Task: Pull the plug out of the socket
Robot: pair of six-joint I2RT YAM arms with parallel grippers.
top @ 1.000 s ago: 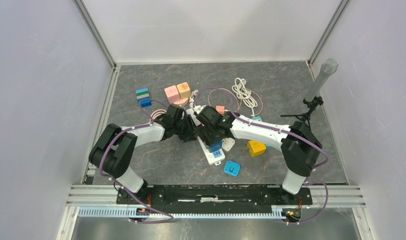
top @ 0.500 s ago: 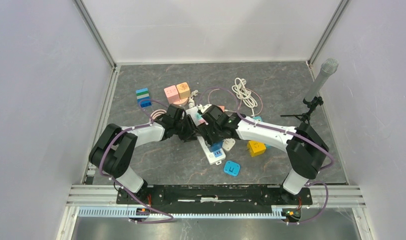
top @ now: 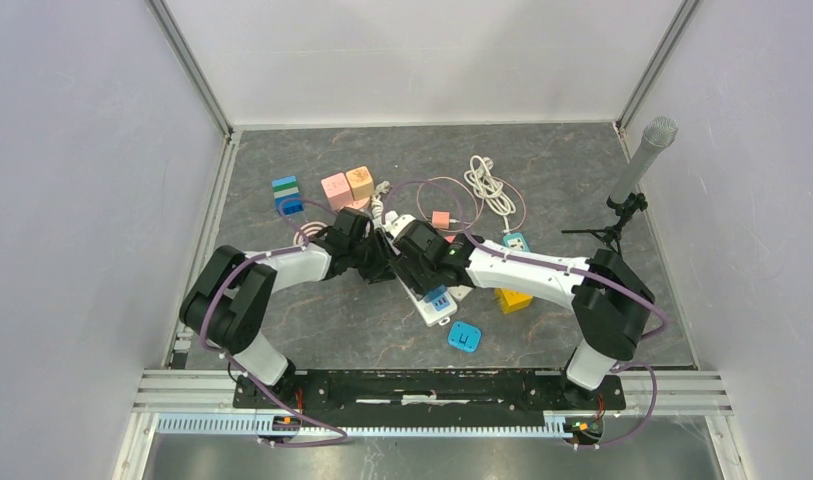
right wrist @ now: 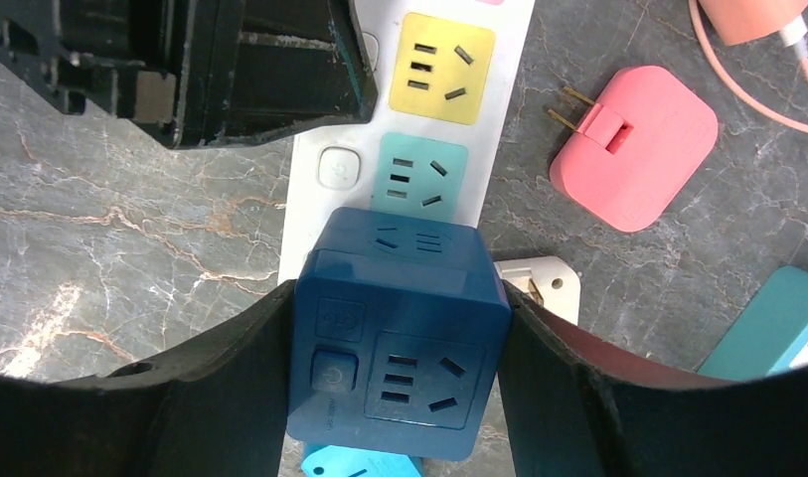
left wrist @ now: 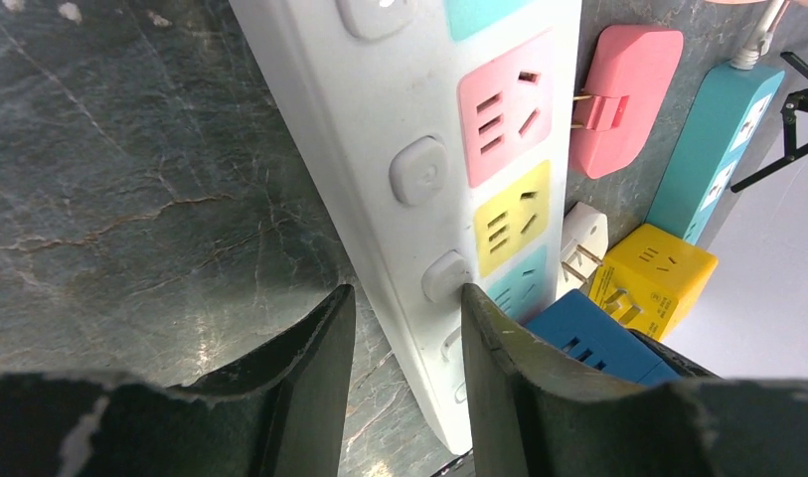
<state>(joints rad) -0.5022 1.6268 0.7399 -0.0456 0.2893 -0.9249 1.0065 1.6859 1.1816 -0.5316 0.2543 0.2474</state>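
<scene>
- A robotics laboratory test cell is shown.
- A grey stone-patterned table (top: 332,330) is enclosed by plain white panels (top: 412,60) set in aluminium framing (top: 190,65).
- A left arm (top: 287,267) and a right arm (top: 532,272) are bolted to a metal rail (top: 432,385).
- A microphone (top: 642,160) is mounted on a stand.

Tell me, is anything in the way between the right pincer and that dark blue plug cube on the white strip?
Nothing visible is. The right pincer straddles the blue plug cube, with a finger against each side and no object in between. The cube sits plugged into the white strip.
</scene>
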